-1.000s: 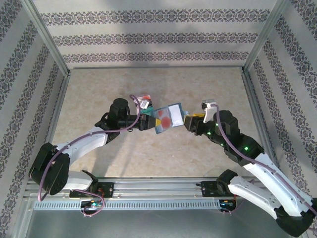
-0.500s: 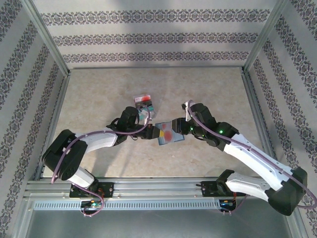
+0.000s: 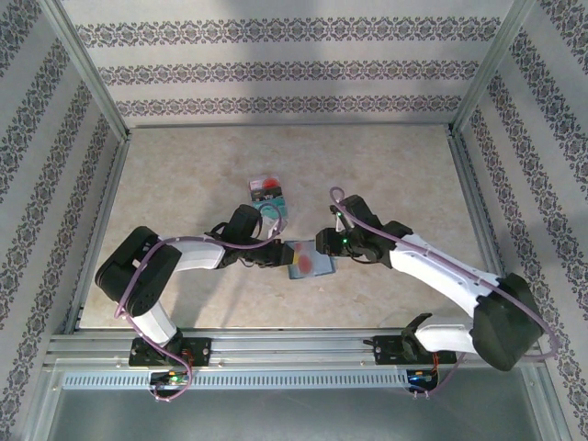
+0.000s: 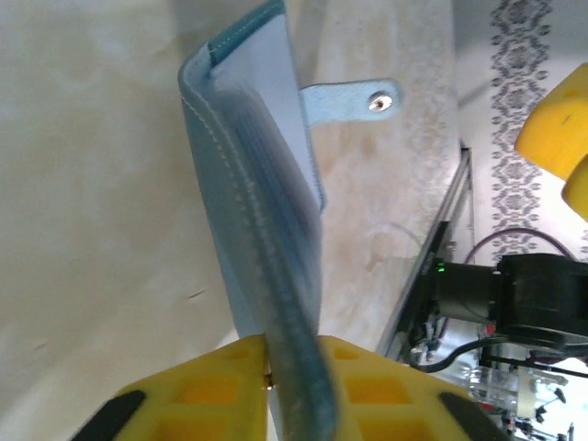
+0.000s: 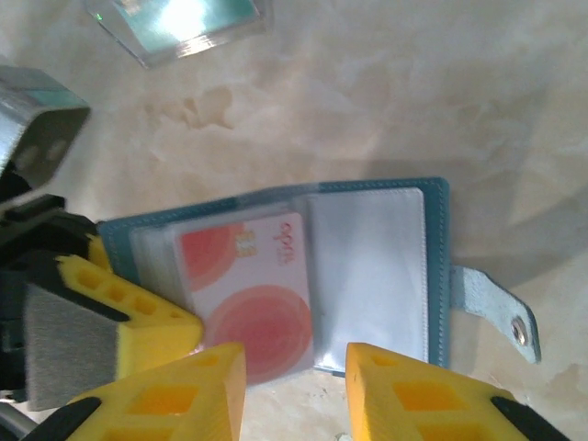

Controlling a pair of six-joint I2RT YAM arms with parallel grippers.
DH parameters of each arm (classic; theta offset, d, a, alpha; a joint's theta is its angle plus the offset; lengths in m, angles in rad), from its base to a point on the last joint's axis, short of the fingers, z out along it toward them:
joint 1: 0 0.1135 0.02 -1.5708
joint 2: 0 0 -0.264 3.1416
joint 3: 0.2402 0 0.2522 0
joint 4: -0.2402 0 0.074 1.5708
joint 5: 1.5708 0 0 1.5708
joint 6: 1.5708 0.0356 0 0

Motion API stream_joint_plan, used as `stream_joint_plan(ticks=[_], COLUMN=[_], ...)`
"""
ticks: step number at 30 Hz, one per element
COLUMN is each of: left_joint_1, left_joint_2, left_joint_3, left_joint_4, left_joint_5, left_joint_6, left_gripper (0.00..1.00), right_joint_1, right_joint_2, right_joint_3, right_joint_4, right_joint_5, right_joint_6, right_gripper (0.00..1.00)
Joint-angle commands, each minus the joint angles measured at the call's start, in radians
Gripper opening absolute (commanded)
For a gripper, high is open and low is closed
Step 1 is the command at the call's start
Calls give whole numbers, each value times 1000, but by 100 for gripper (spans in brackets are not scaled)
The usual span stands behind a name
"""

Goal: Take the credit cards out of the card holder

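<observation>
At centre, one card holder (image 5: 372, 276) (one red card (image 5: 253, 303) inside), pinched by left gripper (image 4: 294, 358); right gripper (image 5: 294, 363) agape.

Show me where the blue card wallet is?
From above, the card holder lies open mid-table between both claws: the left claw pinches its left edge, the right claw hovers at its right.

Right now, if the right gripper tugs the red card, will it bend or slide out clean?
Probably stiff: the red card lies flat with straight edges. It may drag, since one end seems to sit under a clear sleeve. The holder looks floppy and light, so it could lift along, though the left gripper pinches its edge.
</observation>
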Motion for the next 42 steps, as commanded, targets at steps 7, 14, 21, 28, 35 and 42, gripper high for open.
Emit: stream_joint_plan(ticks=[7, 14, 21, 28, 35, 42], left_joint_1=[33, 28, -63, -103, -108, -106], left_joint_2=[-94, -217, -307, -216, -123, -25], left_joint_3=[98, 121, 108, 52, 17, 31], left_joint_4=[-398, -554, -572, -402, -266, -178], left_joint_5=[-173, -370, -553, -473, -435, -413], left_joint_6=[216, 219, 165, 96, 66, 68], left_gripper=[46, 51, 47, 39, 29, 23], right_joint_1=[-9, -8, -16, -10, -12, -41], right_joint_2=[76, 108, 117, 158, 204, 228], right_joint_3=[-28, -31, -39, -20, -38, -76], right_joint_4=[98, 133, 141, 146, 198, 270], right_joint_5=[-70, -115, -130, -160, -192, -244], right_joint_6=[32, 42, 57, 54, 73, 100], right_gripper=[35, 35, 35, 35, 35, 34])
